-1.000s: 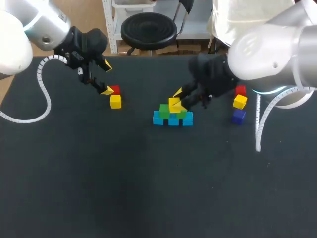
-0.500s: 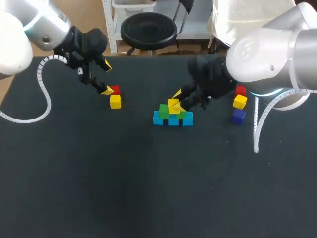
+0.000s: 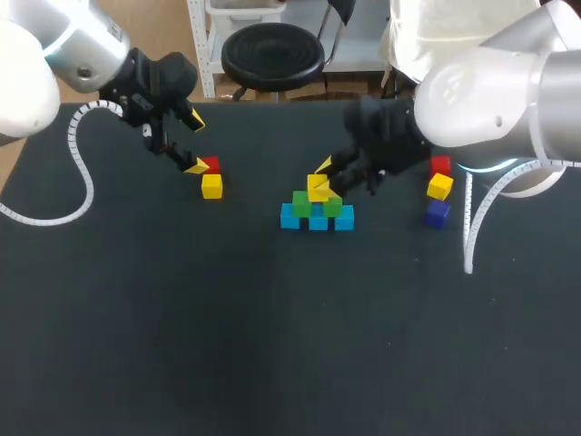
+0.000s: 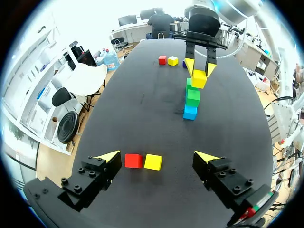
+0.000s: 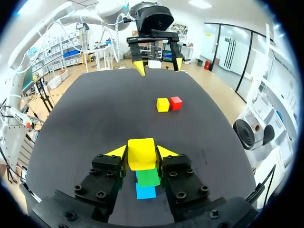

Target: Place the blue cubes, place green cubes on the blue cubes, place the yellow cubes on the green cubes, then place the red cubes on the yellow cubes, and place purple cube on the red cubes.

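Observation:
Three blue cubes (image 3: 318, 221) lie in a row mid-table, with two green cubes (image 3: 301, 203) on top of them. My right gripper (image 3: 324, 176) is shut on a yellow cube (image 3: 318, 189) just over the green ones; whether it touches them I cannot tell. The right wrist view has that yellow cube (image 5: 141, 153) between the fingers, with green (image 5: 148, 176) and blue (image 5: 145, 191) below. My left gripper (image 3: 193, 141) hangs open over a red cube (image 3: 211, 165) and a yellow cube (image 3: 211, 186). Both cubes, red (image 4: 133, 160) and yellow (image 4: 153, 162), lie between its spread fingertips (image 4: 109, 156).
At the right of the table lie a red cube (image 3: 440, 166), a yellow cube (image 3: 439, 186) and a purple cube (image 3: 437, 213), close to my right arm. The black tabletop (image 3: 272, 345) stretches toward the near edge.
My right gripper has shifted the yellow cube slightly over the green cubes. The left arm has not moved.

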`<state>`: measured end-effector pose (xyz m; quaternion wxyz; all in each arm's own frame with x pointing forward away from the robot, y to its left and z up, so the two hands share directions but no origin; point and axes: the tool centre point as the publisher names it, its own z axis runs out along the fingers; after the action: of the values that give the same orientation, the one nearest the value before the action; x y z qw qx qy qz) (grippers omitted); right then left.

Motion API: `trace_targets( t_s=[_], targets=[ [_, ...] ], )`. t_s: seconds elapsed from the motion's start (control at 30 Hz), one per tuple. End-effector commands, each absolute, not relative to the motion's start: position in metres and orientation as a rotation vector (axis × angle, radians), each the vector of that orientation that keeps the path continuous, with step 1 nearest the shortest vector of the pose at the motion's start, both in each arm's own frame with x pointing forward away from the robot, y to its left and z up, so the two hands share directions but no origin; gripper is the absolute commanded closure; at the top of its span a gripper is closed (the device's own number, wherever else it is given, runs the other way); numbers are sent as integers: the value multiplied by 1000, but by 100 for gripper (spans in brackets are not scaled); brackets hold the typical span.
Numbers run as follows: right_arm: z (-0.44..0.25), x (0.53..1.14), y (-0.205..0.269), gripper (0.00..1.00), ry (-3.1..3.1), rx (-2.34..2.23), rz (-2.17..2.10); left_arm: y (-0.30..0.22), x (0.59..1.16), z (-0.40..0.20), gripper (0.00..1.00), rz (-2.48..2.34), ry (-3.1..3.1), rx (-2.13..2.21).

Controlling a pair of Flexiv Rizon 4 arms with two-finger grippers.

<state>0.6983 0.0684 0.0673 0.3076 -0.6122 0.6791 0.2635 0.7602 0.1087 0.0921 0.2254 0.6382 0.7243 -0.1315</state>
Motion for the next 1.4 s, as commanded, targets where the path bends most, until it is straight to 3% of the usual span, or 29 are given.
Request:
trace_targets(
  t_s=[0.03, 1.4],
  targets=[
    [65, 700, 68, 100, 1795, -1617, 702, 110, 760, 92, 0, -365, 1991, 1761],
    [58, 710, 71, 100, 1776, -1626, 697, 110, 760, 92, 0, -365, 1991, 1761]
  ],
)
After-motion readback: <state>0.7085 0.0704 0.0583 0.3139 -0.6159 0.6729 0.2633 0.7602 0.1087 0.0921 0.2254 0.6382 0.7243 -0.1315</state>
